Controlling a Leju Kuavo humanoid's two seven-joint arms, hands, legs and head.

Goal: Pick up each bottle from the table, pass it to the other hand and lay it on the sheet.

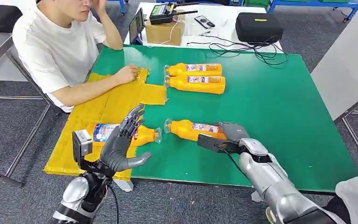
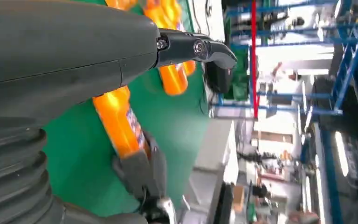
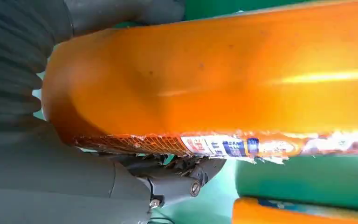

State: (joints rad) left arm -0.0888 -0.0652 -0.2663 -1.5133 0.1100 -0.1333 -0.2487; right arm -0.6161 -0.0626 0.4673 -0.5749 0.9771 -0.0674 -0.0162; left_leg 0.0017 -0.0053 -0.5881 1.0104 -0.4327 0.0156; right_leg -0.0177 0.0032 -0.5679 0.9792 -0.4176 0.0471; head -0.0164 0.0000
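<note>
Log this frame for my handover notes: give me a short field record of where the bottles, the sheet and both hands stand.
bottle on sheet: one orange bottle lying on the yellow sheet, cap end reaching past the sheet's edge
bottle being picked: near bottle on the green table, right hand closed around its base
bottles waiting: two far bottles side by side on the table
left hand: raised above the sheet, fingers apart, holding nothing
person: seated at the table, a hand resting on the sheet
</note>
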